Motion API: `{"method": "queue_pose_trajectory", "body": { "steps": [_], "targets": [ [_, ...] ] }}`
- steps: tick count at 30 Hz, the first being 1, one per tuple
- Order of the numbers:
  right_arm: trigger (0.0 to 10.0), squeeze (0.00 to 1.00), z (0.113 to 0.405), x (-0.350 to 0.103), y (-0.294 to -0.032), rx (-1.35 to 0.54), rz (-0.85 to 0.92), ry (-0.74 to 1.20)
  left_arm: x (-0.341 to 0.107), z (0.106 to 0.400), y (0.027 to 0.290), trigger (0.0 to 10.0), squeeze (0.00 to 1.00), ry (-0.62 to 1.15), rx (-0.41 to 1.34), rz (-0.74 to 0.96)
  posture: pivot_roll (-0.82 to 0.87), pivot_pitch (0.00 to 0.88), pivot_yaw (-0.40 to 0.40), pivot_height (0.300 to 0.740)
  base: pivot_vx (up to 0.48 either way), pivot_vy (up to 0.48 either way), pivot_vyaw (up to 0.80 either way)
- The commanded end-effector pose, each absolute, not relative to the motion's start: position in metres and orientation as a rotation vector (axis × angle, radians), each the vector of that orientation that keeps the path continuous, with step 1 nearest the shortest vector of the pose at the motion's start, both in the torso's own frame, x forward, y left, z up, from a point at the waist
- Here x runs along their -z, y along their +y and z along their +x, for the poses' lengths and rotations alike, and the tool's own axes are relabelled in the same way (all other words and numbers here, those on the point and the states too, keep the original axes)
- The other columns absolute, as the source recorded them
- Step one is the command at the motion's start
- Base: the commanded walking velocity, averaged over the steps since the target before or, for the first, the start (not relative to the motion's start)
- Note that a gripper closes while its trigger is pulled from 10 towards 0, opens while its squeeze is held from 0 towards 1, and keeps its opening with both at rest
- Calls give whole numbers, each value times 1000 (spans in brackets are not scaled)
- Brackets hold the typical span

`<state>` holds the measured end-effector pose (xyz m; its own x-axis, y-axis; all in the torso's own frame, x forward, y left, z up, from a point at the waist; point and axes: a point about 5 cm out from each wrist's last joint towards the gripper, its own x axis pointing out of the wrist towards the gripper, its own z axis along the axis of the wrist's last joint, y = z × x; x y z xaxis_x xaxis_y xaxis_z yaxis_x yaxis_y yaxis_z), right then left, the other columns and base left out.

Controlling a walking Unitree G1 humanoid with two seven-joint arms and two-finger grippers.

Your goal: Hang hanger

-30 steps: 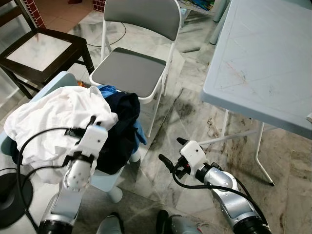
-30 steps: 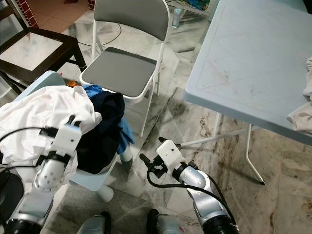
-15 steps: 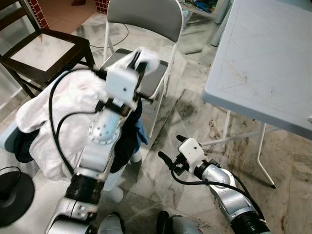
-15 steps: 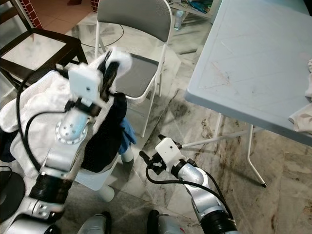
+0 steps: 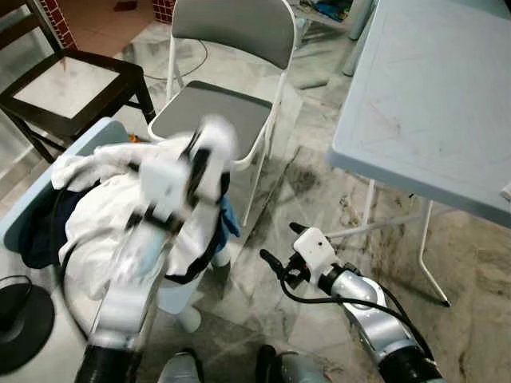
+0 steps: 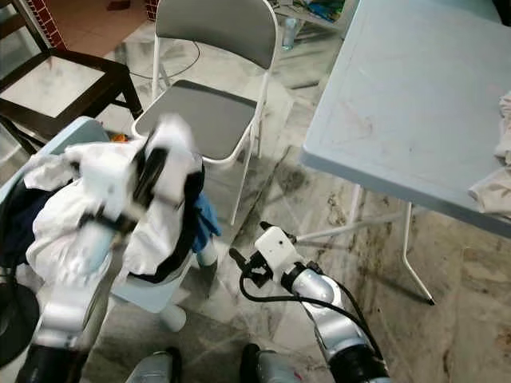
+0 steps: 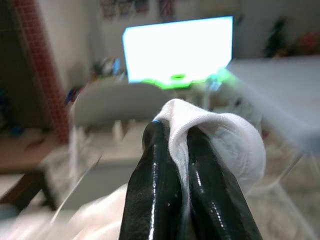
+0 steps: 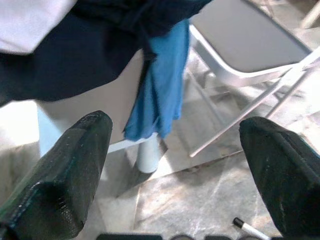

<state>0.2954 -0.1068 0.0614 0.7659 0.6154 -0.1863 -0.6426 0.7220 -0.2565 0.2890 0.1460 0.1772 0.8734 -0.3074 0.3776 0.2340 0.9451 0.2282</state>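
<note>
The left gripper (image 7: 186, 165) is clamped on a fold of the white garment (image 5: 120, 215); the right gripper (image 8: 175, 175) stands wide, empty. Risk: the thin pinch may slip, or the lift may drag the dark clothes (image 6: 172, 239) off the pale blue stool (image 5: 32, 215).

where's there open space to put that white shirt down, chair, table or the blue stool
The folding chair's grey seat is bare, and so is most of the light blue table, apart from cloth at its far right edge. The blue stool is crowded with white and dark clothes, where the left gripper pinches the white shirt.
</note>
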Motion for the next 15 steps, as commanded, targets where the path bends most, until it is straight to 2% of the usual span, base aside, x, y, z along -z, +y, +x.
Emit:
{"method": "queue_pose_trajectory", "body": {
  "steps": [1, 5, 15],
  "targets": [
    [10000, 0, 291, -55, -108, -706, -312, 113, -171, 282, 154, 0, 0, -420, 239, 194, 232, 232, -97, 740, 0, 0, 0],
    [10000, 0, 288, -52, -106, -731, -315, 130, -113, 249, 203, 0, 0, -223, 33, 338, 250, 249, -111, 740, 0, 0, 0],
    [10000, 0, 286, -48, -101, -768, -314, 142, -72, 211, 249, 0, 0, -31, -191, 458, 281, 271, -124, 740, 0, 0, 0]
  ]
}}
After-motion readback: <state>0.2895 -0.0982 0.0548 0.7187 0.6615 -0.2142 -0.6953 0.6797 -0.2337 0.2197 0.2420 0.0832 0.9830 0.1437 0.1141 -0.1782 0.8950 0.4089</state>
